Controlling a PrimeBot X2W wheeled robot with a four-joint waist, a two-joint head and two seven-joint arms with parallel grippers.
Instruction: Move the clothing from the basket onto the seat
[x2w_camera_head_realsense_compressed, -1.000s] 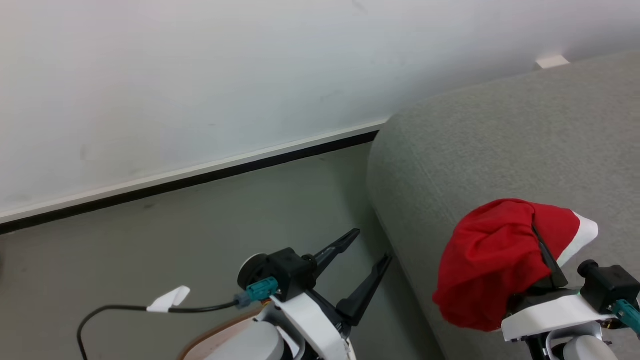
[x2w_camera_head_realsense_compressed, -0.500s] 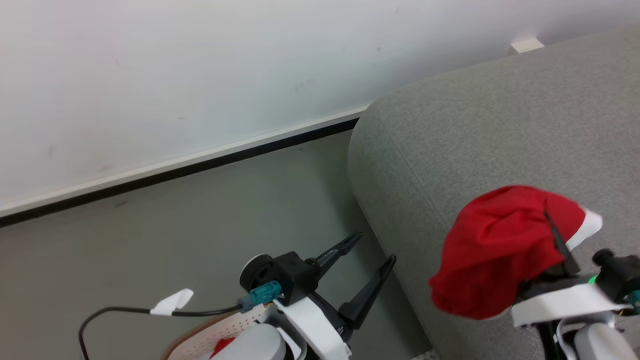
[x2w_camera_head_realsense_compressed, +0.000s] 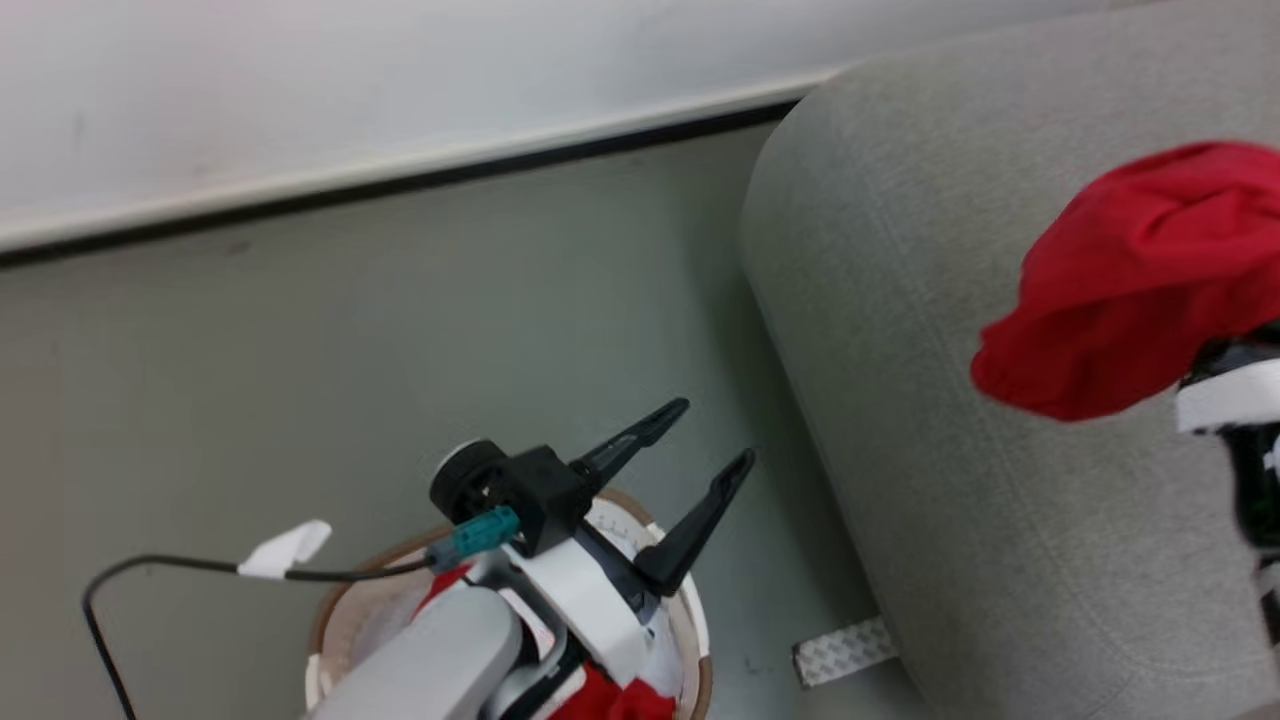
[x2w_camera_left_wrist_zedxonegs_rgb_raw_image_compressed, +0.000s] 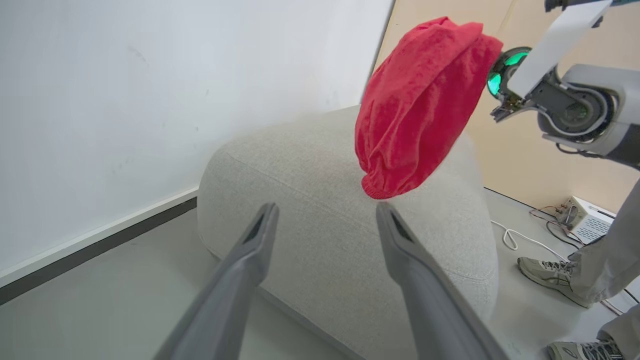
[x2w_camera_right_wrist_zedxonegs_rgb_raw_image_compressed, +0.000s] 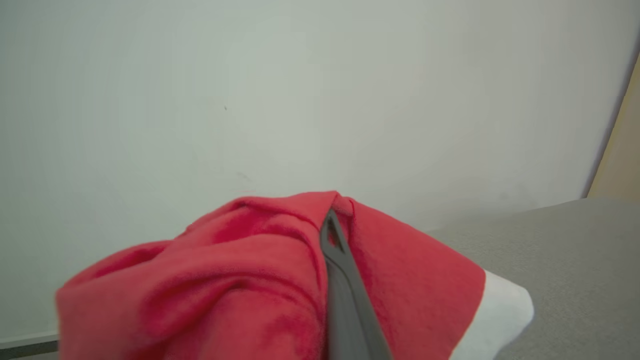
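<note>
Though only partly in frame, first at far left of the head view: a black cable (x2w_camera_head_realsense_compressed: 150, 565) with a white tag (x2w_camera_head_realsense_compressed: 285, 548), trailing over the grey floor. Next to it, half hidden under the left arm, a cream basket (x2w_camera_head_realsense_compressed: 365, 610) with small holes and a brown rim, standing on the floor. Inside, bunched red clothing (x2w_camera_head_realsense_compressed: 605, 700) with a scrap of white among it. Above the basket, the left claw (x2w_camera_head_realsense_compressed: 712, 433): fingers spread wide, gripping nothing, pointing toward the seat (x2w_camera_head_realsense_compressed: 900, 300). On the floor between basket and seat, a short pale strip of tape (x2w_camera_head_realsense_compressed: 840, 648). Then the big light-grey seat itself, rounded at the corner, close to the white wall. Over it at far right, a red garment (x2w_camera_head_realsense_compressed: 1130, 280), lifted in the air and draped in a bundle over the right claw (x2w_camera_right_wrist_zedxonegs_rgb_raw_image_compressed: 331, 230). Fingers pressed together there, clamped on the fabric, with one dark finger showing between the folds and white trim (x2w_camera_right_wrist_zedxonegs_rgb_raw_image_compressed: 500, 310) at the edge. Cannot tell whether the hanging hem brushes the cushion. Beyond the seat in the left wrist view, a person's pale shoe (x2w_camera_left_wrist_zedxonegs_rgb_raw_image_compressed: 550, 272) and trouser leg, near a white box (x2w_camera_left_wrist_zedxonegs_rgb_raw_image_compressed: 582, 222) with wires.
</note>
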